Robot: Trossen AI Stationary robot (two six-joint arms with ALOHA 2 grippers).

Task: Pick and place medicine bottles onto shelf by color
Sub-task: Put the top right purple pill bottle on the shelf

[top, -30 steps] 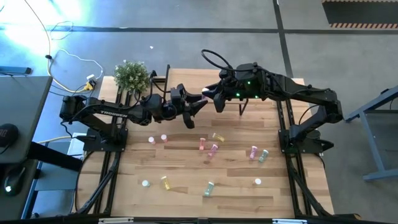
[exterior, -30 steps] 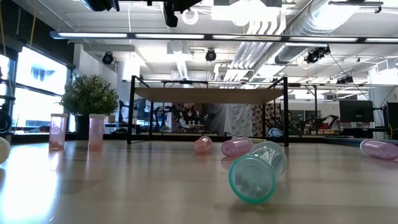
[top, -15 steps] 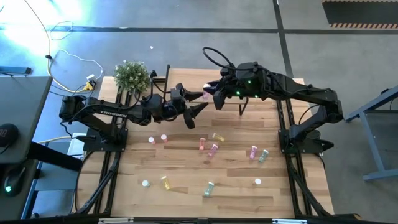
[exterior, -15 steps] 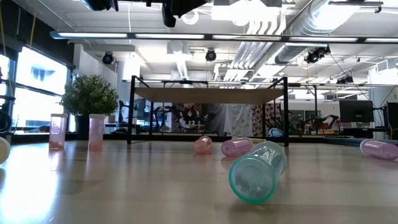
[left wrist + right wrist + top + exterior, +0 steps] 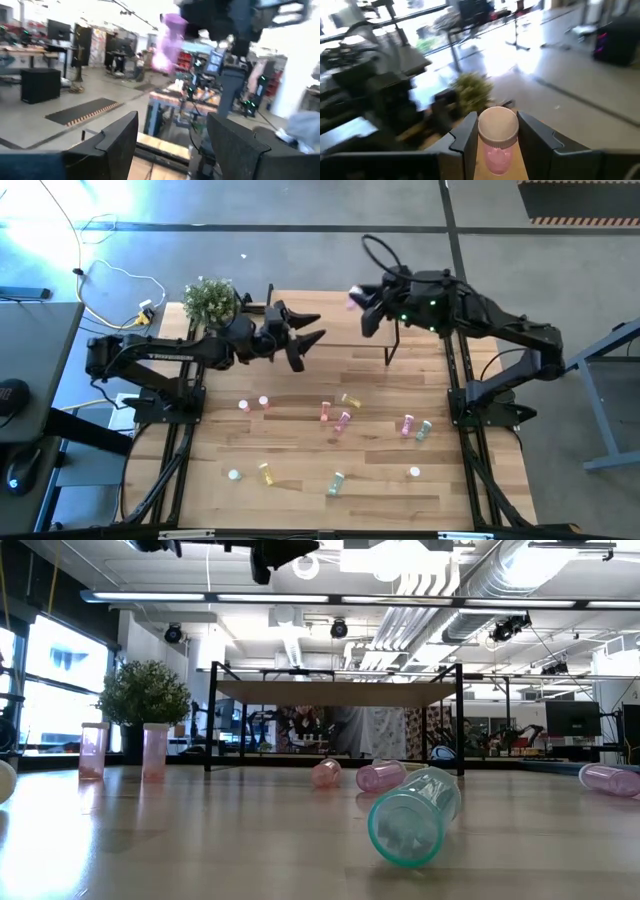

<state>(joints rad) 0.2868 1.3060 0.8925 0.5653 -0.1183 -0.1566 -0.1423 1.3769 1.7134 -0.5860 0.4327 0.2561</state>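
My right gripper (image 5: 358, 302) is shut on a pink medicine bottle (image 5: 352, 299) with a white cap (image 5: 497, 125), high above the far side of the shelf (image 5: 340, 332). The shelf is a low stand with a light wood top and black legs (image 5: 335, 692). My left gripper (image 5: 308, 340) hangs open over the shelf's left part, pointing at the bottle (image 5: 167, 45) with nothing between its fingers. Several bottles lie or stand on the tabletop: pink (image 5: 325, 411), yellow (image 5: 266, 473), mint (image 5: 412, 815). My right gripper pinches the pink bottle's white cap between its two fingers (image 5: 465, 135), one on each side. The fingers come roughly level from the table's right. The bottle is lifted clear of the shelf and the table.
A small potted plant (image 5: 211, 301) stands at the table's far left corner beside the shelf. Two pink bottles (image 5: 154, 752) stand upright on the left. The table's middle and near half hold scattered bottles with bare wood (image 5: 300, 445) between them.
Both grippers met over the shelf on the pink bottle. My left gripper opened, let go, and drew back toward the table's left. My right gripper kept the bottle, rolled its wrist, and rose toward the table's far right.
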